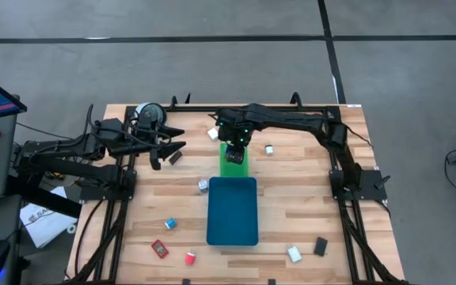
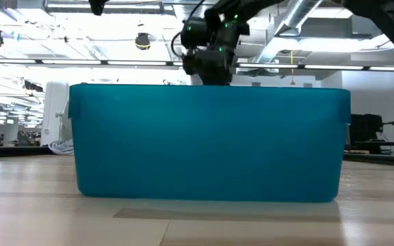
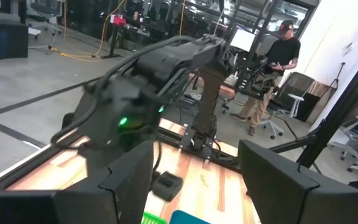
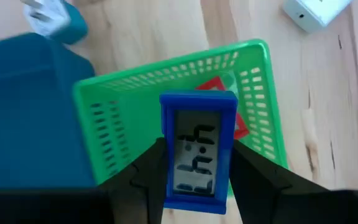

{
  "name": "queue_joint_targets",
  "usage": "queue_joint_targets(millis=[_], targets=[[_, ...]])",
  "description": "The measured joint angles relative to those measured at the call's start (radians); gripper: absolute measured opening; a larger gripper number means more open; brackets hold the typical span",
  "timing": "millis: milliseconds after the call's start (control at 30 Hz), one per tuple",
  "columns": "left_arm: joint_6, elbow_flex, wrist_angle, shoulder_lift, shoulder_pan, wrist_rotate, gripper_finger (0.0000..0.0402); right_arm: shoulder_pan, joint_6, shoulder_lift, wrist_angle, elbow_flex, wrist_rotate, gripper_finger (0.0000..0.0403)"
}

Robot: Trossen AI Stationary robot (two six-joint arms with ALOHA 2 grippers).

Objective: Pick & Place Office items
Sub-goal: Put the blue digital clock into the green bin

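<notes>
Right gripper (image 4: 194, 167) hangs over the small bright-green slotted plastic basket (image 4: 114, 115), jaws clenched on a blue-framed rectangular piece with a pale face and dark markings (image 4: 197, 149). Piece is upright between the two dark fingers (image 4: 257, 174), above the basket's interior. A red-outlined item (image 4: 238, 127) lies on the basket floor behind it; cannot tell what it is.

High view: the basket (image 1: 233, 166) sits just beyond the far short end of the large teal rectangular tray (image 1: 233, 210), the two touching or nearly so. Right arm reaches in from the counter's right side.

Left gripper (image 1: 163, 150) is held over the left rear of the wooden slat counter (image 1: 291, 206), jaws released, nothing between them. A small black block (image 1: 175, 157) lies just beside it.

Other office items scattered on the counter:
- white piece (image 1: 212, 134) and white piece (image 1: 268, 149), near the basket
- silvery cube (image 1: 203, 185), just left of the tray
- blue-and-white piece (image 1: 169, 224), red flat piece (image 1: 159, 248), red small piece (image 1: 189, 257), front left
- white block (image 1: 294, 253) and black block (image 1: 321, 246), front right
</notes>
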Motion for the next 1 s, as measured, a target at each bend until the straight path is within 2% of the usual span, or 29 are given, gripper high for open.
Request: queue_joint_targets(millis=[200, 600, 1000], targets=[[-0.001, 0.0, -0.001, -0.008, 0.0, 0.0, 0.0231, -0.02, -0.061, 0.041, -0.007, 0.001, -0.001, 0.0139], [-0.006, 0.0, -0.002, -0.008, 0.0, -0.008, 0.0231, -0.02, -0.068, 0.048, 0.051, -0.004, 0.0, 0.0141], [-0.006, 0.0, -0.002, -0.008, 0.0, -0.009, 0.0231, -0.02, -0.058, 0.048, 0.057, -0.004, 0.001, 0.0189]])
